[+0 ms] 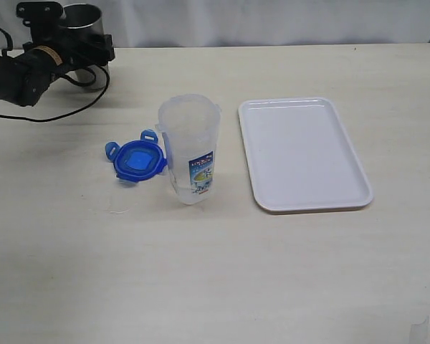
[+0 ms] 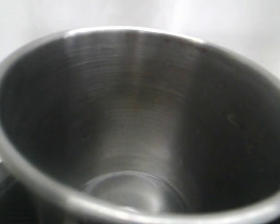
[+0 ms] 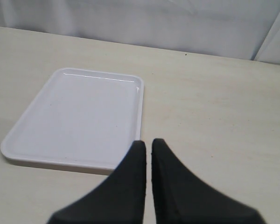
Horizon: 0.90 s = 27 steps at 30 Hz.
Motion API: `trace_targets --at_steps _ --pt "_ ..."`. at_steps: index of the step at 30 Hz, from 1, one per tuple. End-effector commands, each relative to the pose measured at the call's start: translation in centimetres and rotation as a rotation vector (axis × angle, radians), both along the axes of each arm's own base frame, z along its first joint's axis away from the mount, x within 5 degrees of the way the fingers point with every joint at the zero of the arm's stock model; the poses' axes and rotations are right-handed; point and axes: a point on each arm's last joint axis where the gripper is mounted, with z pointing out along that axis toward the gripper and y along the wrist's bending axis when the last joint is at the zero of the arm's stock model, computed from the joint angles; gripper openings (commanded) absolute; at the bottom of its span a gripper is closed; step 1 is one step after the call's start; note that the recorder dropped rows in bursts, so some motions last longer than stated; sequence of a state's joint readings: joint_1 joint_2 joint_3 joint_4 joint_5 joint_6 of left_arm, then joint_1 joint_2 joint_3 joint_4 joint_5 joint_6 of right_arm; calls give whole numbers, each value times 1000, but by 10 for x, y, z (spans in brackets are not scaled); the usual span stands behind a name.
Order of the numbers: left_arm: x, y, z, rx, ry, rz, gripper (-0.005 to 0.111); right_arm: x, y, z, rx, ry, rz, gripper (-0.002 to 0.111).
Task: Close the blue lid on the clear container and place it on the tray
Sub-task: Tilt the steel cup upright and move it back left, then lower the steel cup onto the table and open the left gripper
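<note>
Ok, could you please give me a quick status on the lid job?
Right gripper shut, empty, facing the tray. Left gripper at the metal cup, grip unclear. Blue lid off, lying beside the upright clear container. Nothing seen between container and tray.

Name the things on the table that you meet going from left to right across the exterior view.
First the grey metal cup, then the blue lid, then the clear container, then the white tray.
</note>
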State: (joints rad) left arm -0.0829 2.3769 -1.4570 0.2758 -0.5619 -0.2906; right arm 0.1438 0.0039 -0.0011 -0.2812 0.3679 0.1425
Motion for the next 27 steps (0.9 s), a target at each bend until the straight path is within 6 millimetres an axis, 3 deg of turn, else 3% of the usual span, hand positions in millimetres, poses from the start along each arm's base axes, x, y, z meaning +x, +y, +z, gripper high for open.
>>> trace_targets --at_steps 1,27 --pt "3 -2 13 -16 -70 -9 0 0 0 0 5 -1 -3 5" --pt "3 -1 8 -2 -24 -1 0 0 0 0 5 -1 -3 5"
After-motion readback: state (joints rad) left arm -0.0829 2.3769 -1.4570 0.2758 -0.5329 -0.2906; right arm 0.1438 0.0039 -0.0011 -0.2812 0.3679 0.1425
